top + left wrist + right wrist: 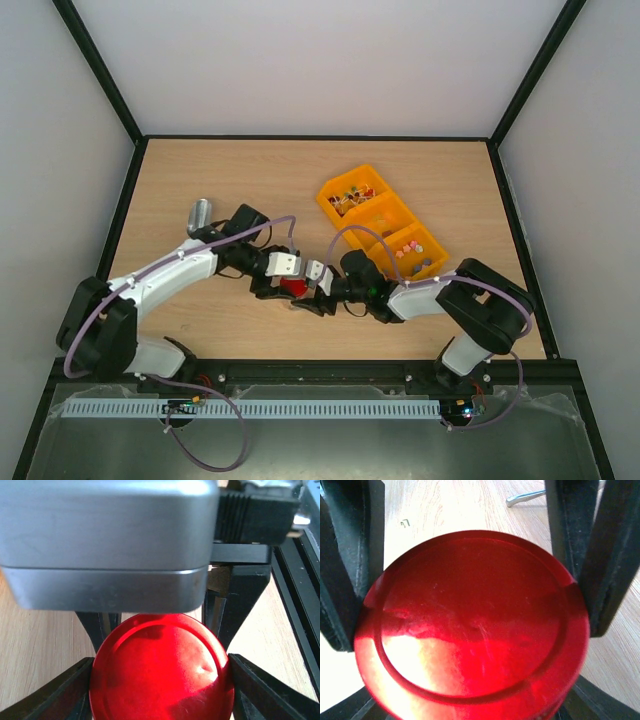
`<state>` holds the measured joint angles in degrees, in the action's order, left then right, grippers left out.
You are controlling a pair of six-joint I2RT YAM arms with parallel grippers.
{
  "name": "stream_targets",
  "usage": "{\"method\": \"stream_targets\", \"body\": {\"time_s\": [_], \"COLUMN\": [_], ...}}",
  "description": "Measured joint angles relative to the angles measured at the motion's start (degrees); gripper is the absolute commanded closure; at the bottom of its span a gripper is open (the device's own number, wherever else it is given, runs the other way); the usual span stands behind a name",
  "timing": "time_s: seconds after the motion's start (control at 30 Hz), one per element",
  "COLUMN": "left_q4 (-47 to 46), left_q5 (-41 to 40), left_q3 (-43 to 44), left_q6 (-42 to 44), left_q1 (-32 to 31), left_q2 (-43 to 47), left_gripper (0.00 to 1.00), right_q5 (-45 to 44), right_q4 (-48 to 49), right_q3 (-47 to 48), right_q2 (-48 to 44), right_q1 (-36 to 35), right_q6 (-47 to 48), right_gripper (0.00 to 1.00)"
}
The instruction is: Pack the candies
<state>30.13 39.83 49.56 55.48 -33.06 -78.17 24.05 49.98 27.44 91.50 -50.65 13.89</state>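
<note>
Landmark: round glossy red lid [293,287], flat face up, near the front middle of the light wooden desk [250,180]. Whatever it caps is hidden under it.
Left fingers [65,695]: partly closed, one against each side of the red lid's rim. I read this as a firm hold on the lid.
Right fingers [592,555]: partly closed, one on each side of the red lid and reaching down past its rim. They are clamped at lid width, but I cannot see how far down the contact runs.
Reason for the double hold: I judge that one arm steadies while the other turns the lid. I cannot tell which way it turns.
Candies [350,197]: tiny sweets in mixed colours, lying in the far and near compartments of the tray. They sit beyond and to the right of the red lid, well apart from both sets of fingers.
Tray: orange plastic three-compartment tray [385,222], set slantwise beyond and to the right of the red lid. Its middle compartment looks bare.
Metal item: small silver metal piece [200,213], beyond and to the left of the red lid. It may be a scoop, lying apart from both sets of fingers.
Task standing: early, in my judgement, since the sweets lie loose in the tray and the lid is on.
</note>
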Motion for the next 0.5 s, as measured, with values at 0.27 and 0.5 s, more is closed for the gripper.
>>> {"method": "stream_targets", "body": {"time_s": [0.27,0.5], "left_q4": [-0.3,-12.4], "left_q5": [1.1,-4.2], "left_q3": [-1.1,-10.0], "left_q6": [-3.9,-21.7], "left_q1": [2.3,2.9], "left_q2": [1.3,12.5], "left_gripper": [0.08,0.08], "right_q5": [-1.6,-7.8], "right_q4": [-0.2,0.3], "right_q3": [0.0,0.2], "right_q2": [-0.1,-0.2], "right_q1": [0.0,0.0], "right_q6": [-0.2,-2.8], "right_gripper": [0.49,0.48]}}
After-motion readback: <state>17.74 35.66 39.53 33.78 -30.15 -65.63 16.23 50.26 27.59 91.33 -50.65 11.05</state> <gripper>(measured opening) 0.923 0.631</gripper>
